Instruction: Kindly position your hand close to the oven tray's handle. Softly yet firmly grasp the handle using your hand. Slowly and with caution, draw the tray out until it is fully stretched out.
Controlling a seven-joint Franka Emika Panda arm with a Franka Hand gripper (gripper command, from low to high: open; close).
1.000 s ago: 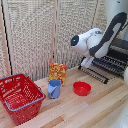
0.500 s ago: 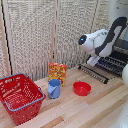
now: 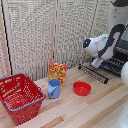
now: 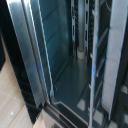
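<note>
Compared with the frame half a second ago, the glossy white arm has been drawn a little further toward the exterior view's right, closer to the oven, while the objects on the table have been left where they were. Against the frame a full second back, the same rightward shift is seen, only larger.

The oven tray is shown as a flat dark rack of thin parallel bars, lying extended out of the oven's front and sloping down toward the light wooden table. The oven itself is cut off by the exterior view's right edge; only a dark boxy body with silvery trim can be made out. In the wrist view, a dark metal cavity with smooth, reflective walls and bright vertical trim strips is seen at close range.

The hand is placed just above the far end of the tray, at the tip of the white arm. Its fingers are too small and blurred in the exterior view, and are not shown in the wrist view; they are wide open, but whether the tray is touched cannot be told.

On the table, a round red bowl, a blue cup, an orange-yellow box and a red wire-mesh basket are set well apart from the oven, before a pale woven screen.
</note>
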